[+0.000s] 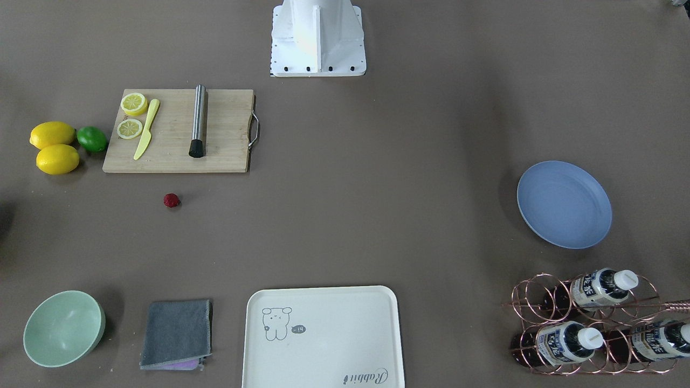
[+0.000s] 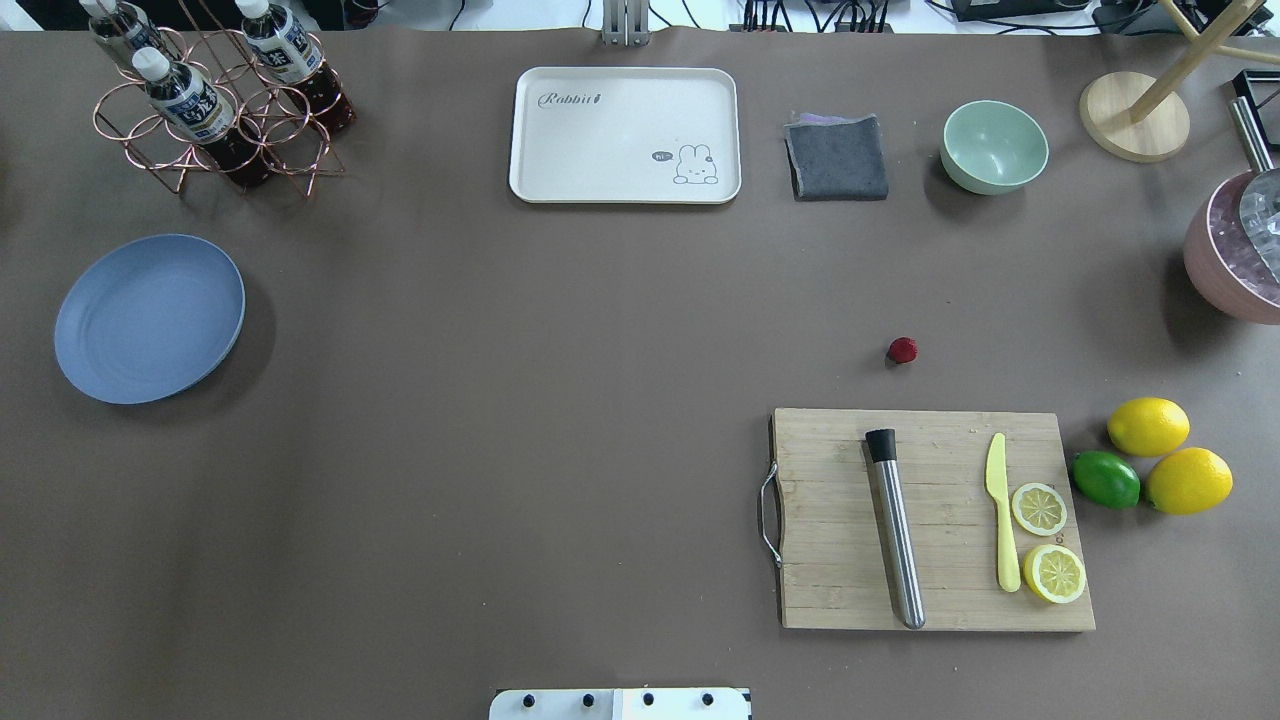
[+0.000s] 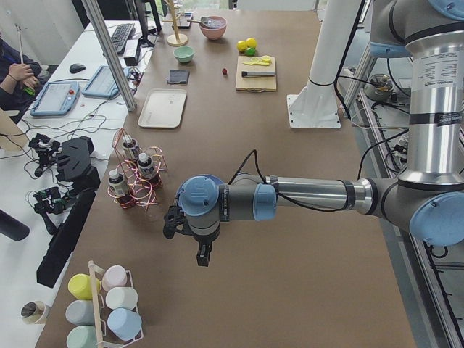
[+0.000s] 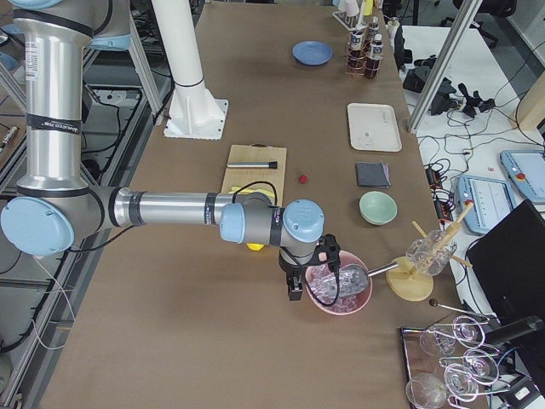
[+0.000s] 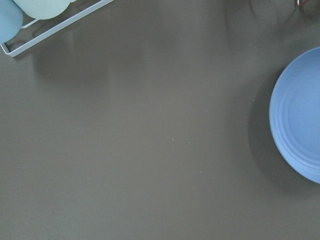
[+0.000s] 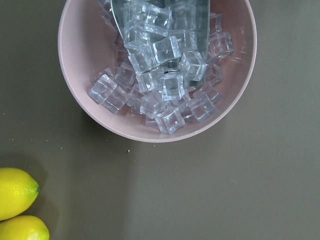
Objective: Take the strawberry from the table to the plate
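The strawberry (image 1: 171, 200) (image 2: 902, 350), tiny and dark red, lies on the brown table (image 1: 377, 188) just off the cutting board's edge. The blue plate (image 1: 564, 205) (image 2: 150, 318) sits empty far across the table, near the bottle rack. My left gripper (image 3: 204, 255) hangs over the table's left end beside the plate (image 5: 300, 115); I cannot tell if it is open or shut. My right gripper (image 4: 295, 288) hovers at the right end over a pink bowl of ice (image 6: 157, 70), well away from the strawberry (image 4: 302, 179); whether it is open or shut cannot be told either.
A wooden cutting board (image 2: 930, 520) carries a steel muddler, a yellow knife and lemon slices. Two lemons and a lime (image 2: 1105, 479) lie beside it. A mint bowl (image 2: 994, 146), grey cloth (image 2: 838, 158), cream tray (image 2: 625, 135) and copper bottle rack (image 2: 215, 105) line the far edge.
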`<move>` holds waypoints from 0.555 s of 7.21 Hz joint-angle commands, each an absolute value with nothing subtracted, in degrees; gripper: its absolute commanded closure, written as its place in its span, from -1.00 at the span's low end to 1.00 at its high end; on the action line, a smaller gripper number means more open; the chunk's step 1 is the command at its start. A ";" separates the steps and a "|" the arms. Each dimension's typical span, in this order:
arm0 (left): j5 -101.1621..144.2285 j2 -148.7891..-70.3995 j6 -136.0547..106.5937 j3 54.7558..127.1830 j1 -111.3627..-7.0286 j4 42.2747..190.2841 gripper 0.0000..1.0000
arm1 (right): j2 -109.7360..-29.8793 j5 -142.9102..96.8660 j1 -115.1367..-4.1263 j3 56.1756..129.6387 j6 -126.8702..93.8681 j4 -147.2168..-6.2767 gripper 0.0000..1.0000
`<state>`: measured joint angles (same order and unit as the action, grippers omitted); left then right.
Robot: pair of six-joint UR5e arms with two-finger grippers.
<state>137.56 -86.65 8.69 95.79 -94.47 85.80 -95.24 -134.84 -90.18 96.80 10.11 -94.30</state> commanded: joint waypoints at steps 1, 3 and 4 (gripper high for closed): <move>137.72 -87.10 8.44 95.89 -94.39 85.78 -0.97 | -95.19 -135.00 -90.18 96.68 10.11 -94.31 -1.00; 137.73 -89.02 8.27 93.88 -94.31 91.10 -0.97 | -94.84 -135.17 -90.18 95.98 10.11 -94.31 -1.00; 138.25 -88.86 9.13 89.78 -94.31 92.97 -0.97 | -94.92 -135.18 -90.18 95.98 10.11 -94.31 -1.00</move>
